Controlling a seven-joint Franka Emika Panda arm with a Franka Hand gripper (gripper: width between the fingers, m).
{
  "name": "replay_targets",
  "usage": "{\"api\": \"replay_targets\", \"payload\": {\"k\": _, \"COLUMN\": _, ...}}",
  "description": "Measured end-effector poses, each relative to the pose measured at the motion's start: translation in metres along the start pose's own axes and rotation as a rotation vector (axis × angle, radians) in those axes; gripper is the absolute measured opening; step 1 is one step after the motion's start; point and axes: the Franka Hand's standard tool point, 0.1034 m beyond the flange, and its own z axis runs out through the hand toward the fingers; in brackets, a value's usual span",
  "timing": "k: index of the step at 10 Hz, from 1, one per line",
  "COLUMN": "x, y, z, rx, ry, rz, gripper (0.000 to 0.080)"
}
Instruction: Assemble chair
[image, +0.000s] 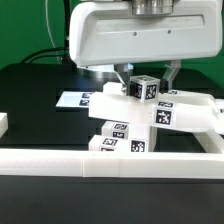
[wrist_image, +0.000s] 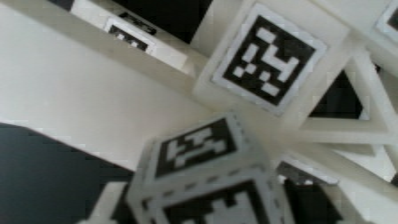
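Observation:
My gripper (image: 146, 84) hangs under the big white hand and is still closing on a small white block (image: 143, 88) with black-and-white tags. The block rests on the other chair parts, not yet held. In the wrist view the block (wrist_image: 210, 150) fills the space between my fingers, with the gripper (wrist_image: 214, 206) around its lower part. Right beneath it lies a flat slotted white panel (image: 186, 113) with tags, seen close in the wrist view (wrist_image: 267, 56). More tagged white parts (image: 115, 138) are stacked in front of and under the panel.
A long plain white border rail (image: 100, 163) runs across the front, with a short piece (image: 3, 124) at the exterior view's left. The marker board (image: 74, 100) lies on the black table behind the parts. Green wall behind.

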Motion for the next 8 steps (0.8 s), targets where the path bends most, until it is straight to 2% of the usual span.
{"api": "replay_targets", "payload": {"k": 1, "x": 0.0000, "y": 0.0000, "z": 0.0000, "rx": 0.000, "ry": 0.000, "rz": 0.015, "gripper": 0.0282}}
{"api": "replay_targets", "payload": {"k": 3, "x": -0.0001, "y": 0.0001, "z": 0.0001, "rx": 0.000, "ry": 0.000, "rz": 0.035, "gripper": 0.0282}}
{"api": "replay_targets", "payload": {"k": 8, "x": 0.0013, "y": -0.0009, "z": 0.0004, "rx": 0.009, "ry": 0.012, "rz": 0.448, "gripper": 0.0282}}
